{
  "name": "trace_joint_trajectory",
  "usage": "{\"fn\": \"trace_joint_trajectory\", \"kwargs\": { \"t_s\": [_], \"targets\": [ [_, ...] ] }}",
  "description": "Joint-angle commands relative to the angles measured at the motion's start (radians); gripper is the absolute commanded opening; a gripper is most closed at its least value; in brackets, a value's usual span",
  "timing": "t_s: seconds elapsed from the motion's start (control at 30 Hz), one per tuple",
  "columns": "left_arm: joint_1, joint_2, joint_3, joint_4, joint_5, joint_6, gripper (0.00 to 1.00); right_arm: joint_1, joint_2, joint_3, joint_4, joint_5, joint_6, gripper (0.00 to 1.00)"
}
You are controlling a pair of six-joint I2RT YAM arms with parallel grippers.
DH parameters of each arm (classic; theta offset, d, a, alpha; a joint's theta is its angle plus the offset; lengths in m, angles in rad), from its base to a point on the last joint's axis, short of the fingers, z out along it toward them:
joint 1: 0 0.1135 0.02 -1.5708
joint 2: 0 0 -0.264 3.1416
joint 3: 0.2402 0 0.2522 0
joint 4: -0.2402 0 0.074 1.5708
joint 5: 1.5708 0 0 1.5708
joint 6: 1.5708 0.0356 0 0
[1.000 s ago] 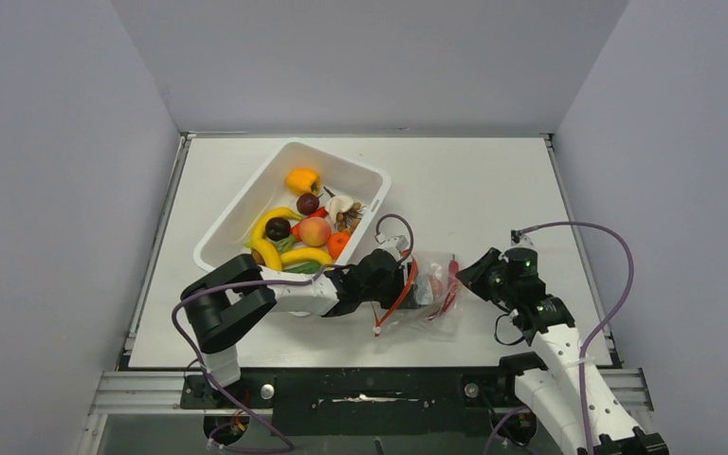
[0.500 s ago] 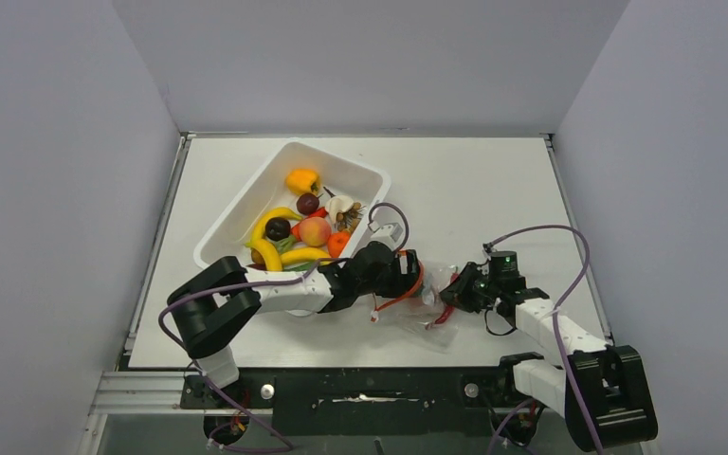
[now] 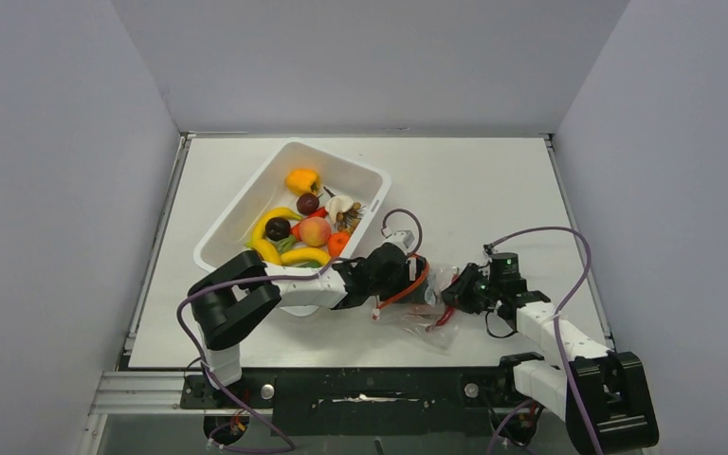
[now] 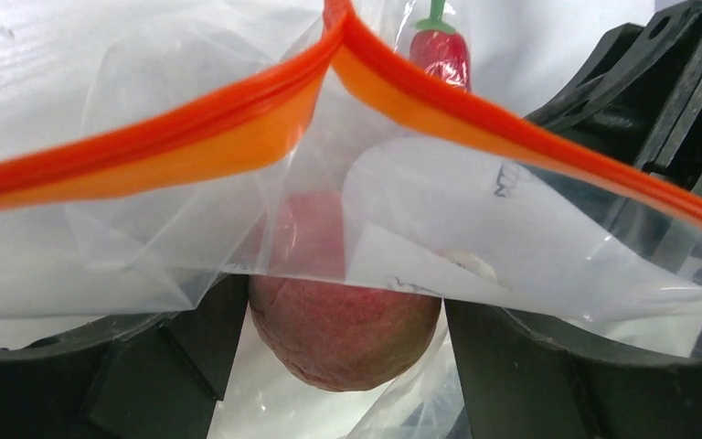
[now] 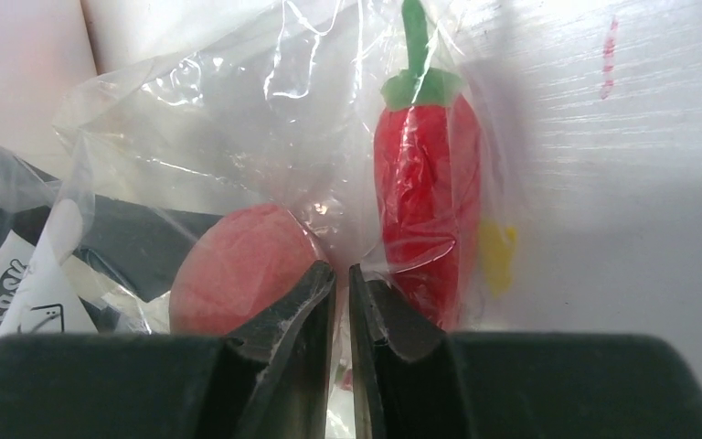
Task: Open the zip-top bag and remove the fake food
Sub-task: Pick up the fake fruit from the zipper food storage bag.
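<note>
**No. 1:** clear, crinkly plastic zip-top bag (image 3: pixel 431 320) with a red-orange zip strip (image 4: pixel 192 137).
- It lies on the white table (image 3: pixel 493 190), lower centre of the overhead view, between the two grippers.
- The mouth is parted. In the left wrist view the two halves of the strip spread apart from a join at top centre.

**No. 2:** fake food inside the bag, both pieces under the film.
- A round, matt, pinkish-red plastic fruit (image 4: pixel 343 334) sits low centre in the left wrist view.
- A glossy red plastic chili (image 5: pixel 425 192) with a green stem stands upright in the right wrist view, just beside the fruit.

**No. 3:** white paper slip (image 4: pixel 439 219) with black print, inside the bag above the fruit.

**No. 4:** left gripper (image 4: pixel 343 306).
- Its black fingers are spread wide at the bag's mouth, one on each side of the round fruit.
- Whether they touch the fruit cannot be told.

**No. 5:** right gripper (image 5: pixel 341 274).
- Its fingers are pressed almost together, pinching a fold of bag film between the fruit and the chili.
- In the overhead view it sits at the bag's right edge.

**No. 6:** white rectangular plastic tub (image 3: pixel 245 199).
- It is set at an angle, upper left of the bag and apart from it.
- It holds loose toy produce: a yellow banana (image 3: pixel 263 246), a peach (image 3: pixel 315 231), a dark plum (image 3: pixel 278 227) and an orange-yellow pepper (image 3: pixel 301 180).
- The other pieces include a white garlic bulb, a tangerine and a second banana.
</note>
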Motion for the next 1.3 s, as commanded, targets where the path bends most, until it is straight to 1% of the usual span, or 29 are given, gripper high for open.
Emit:
{"fn": "trace_joint_trajectory", "kwargs": {
  "t_s": [0.0,0.13,0.27,0.33,0.37,0.4,0.43,0.47,0.5,0.57,0.63,0.8,0.9,1.03,1.13,1.27],
  "targets": [
    [-0.005,-0.066,-0.028,0.016,0.022,-0.007,0.77,-0.007,-0.033,-0.008,0.023,-0.004,0.008,0.15],
    [-0.004,-0.038,0.004,-0.037,0.03,0.008,0.77,-0.007,-0.045,-0.01,0.031,-0.015,0.019,0.15],
    [-0.016,0.009,0.031,-0.028,0.083,0.016,0.77,-0.007,-0.062,-0.008,0.027,-0.022,0.023,0.15],
    [-0.026,0.012,0.036,-0.031,0.074,0.018,0.77,-0.007,-0.075,-0.002,0.018,-0.021,0.018,0.15],
    [-0.03,-0.002,0.027,-0.033,0.045,0.014,0.75,-0.007,-0.084,0.001,0.008,-0.024,0.017,0.15],
    [-0.032,-0.013,0.011,-0.027,0.01,0.006,0.7,-0.007,-0.093,0.006,-0.006,-0.027,0.016,0.15],
    [-0.032,-0.044,-0.012,-0.017,-0.021,-0.004,0.64,-0.006,-0.107,0.014,-0.017,-0.032,0.013,0.15],
    [-0.032,-0.071,-0.036,-0.003,-0.046,-0.012,0.54,-0.006,-0.122,0.021,-0.031,-0.038,0.012,0.15],
    [-0.03,-0.095,-0.061,0.008,-0.078,-0.02,0.48,-0.007,-0.15,0.029,-0.046,-0.04,0.01,0.15],
    [-0.03,-0.14,-0.105,0.024,-0.118,-0.029,0.38,-0.007,-0.195,0.047,-0.082,-0.033,0.006,0.16],
    [-0.029,-0.174,-0.129,0.032,-0.137,-0.033,0.33,-0.006,-0.234,0.069,-0.117,-0.026,-0.001,0.17],
    [-0.029,-0.209,-0.161,0.071,-0.138,-0.033,0.32,-0.005,-0.276,0.164,-0.224,-0.04,-0.054,0.21],
    [-0.029,-0.207,-0.15,0.065,-0.132,-0.029,0.31,-0.004,-0.297,0.213,-0.273,-0.05,-0.085,0.27],
    [-0.029,-0.204,-0.135,0.067,-0.125,-0.026,0.29,0.001,-0.318,0.268,-0.292,-0.112,-0.11,0.43],
    [-0.029,-0.201,-0.125,0.073,-0.113,-0.017,0.29,0.024,-0.337,0.294,-0.289,-0.124,-0.113,0.52],
    [-0.03,-0.206,-0.125,0.075,-0.111,-0.015,0.29,0.083,-0.356,0.302,-0.247,-0.109,-0.092,0.57]
  ]
}}
